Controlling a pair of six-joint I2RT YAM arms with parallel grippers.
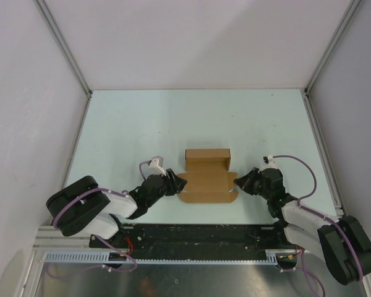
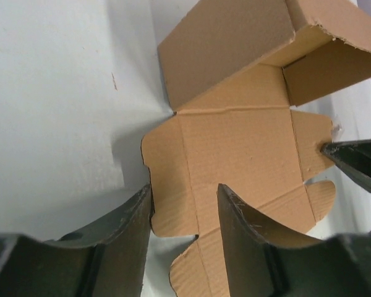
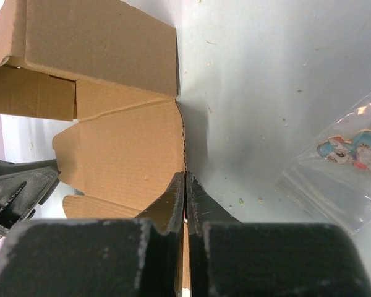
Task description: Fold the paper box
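- The left hand (image 1: 182, 182), stretched in from the black mounting rail (image 1: 191, 236) at the near edge, has its fingers (image 2: 127, 229) apart, one on each side of the box's left side flap. I cannot tell whether they touch the cardboard.
- The right hand (image 1: 238, 181) comes in from the opposite side with its fingers (image 3: 170, 201) pressed together on the edge of the right side flap. Its wrist view shows a thin sliver of cardboard between them.
- The paper box (image 1: 207, 182) lies between the two hands, towards the front of the surface and about midway across. It is plain brown, with its base panel lying flat and its small flaps spread out. Its far part is folded up into a raised wall section.
- A clear plastic packet (image 3: 343, 164) with a small coloured print lies flat on the surface near the right hand, apart from the box.
- The surface (image 1: 142, 130) is a pale, matt greenish white, with a few tiny specks and one faint reddish mark. It runs on past the box to the back.
- Plain white wall panels (image 1: 198, 43) close the space in at the back and on both sides. Slim metal struts (image 1: 63, 46) run along the corners.
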